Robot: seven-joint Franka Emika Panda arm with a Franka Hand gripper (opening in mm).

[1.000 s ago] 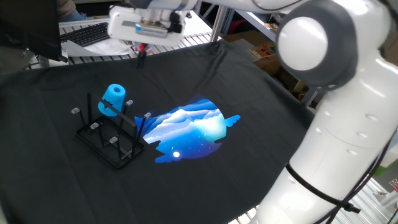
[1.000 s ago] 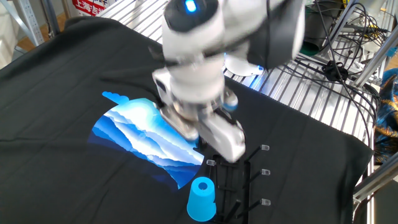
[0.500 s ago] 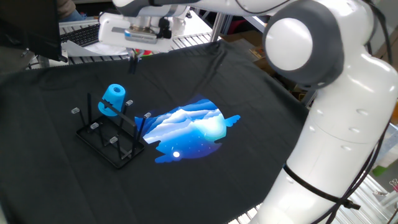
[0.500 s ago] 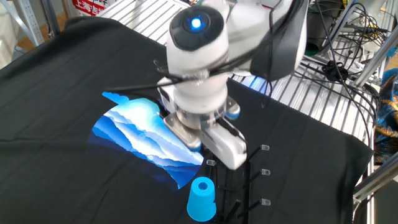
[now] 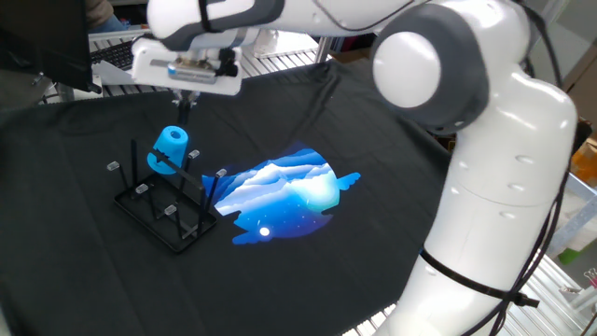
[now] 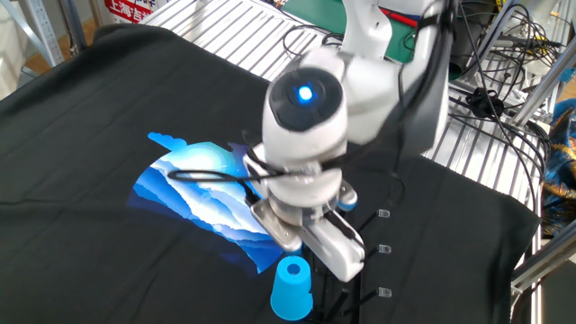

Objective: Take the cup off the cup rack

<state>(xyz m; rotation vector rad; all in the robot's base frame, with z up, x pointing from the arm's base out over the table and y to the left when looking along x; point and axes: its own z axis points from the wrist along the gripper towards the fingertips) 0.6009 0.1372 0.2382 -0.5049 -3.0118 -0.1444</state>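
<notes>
Cloth, black and creased, covers the table, and a bright blue-and-white mountain print lies near its middle. At nine o'clock from that print in one fixed view stands the low black wire-frame cup rack, a rectangular base with thin upright pegs capped in small grey tips. The small sky-blue plastic cup, slightly tapered, sits upturned and tilted on a peg at the rack's twelve o'clock end, its closed bottom pointing up toward one o'clock. In the other fixed view the same cup shows at the frame's six o'clock edge, with the rack's grey-tipped pegs at about two o'clock from it.

The white two-finger gripper of the white Franka arm hangs directly at twelve o'clock above the cup in one fixed view, its dark fingertips pointing down, just above the cup and not touching it. From this side the fingers overlap into one thin dark shape, so I cannot tell whether they are spread or pressed together. In the other fixed view the arm's round wrist housing with a glowing blue light and the white hand body block the fingertips entirely; the hand body reaches close to the cup's upper rim at one o'clock.
</notes>
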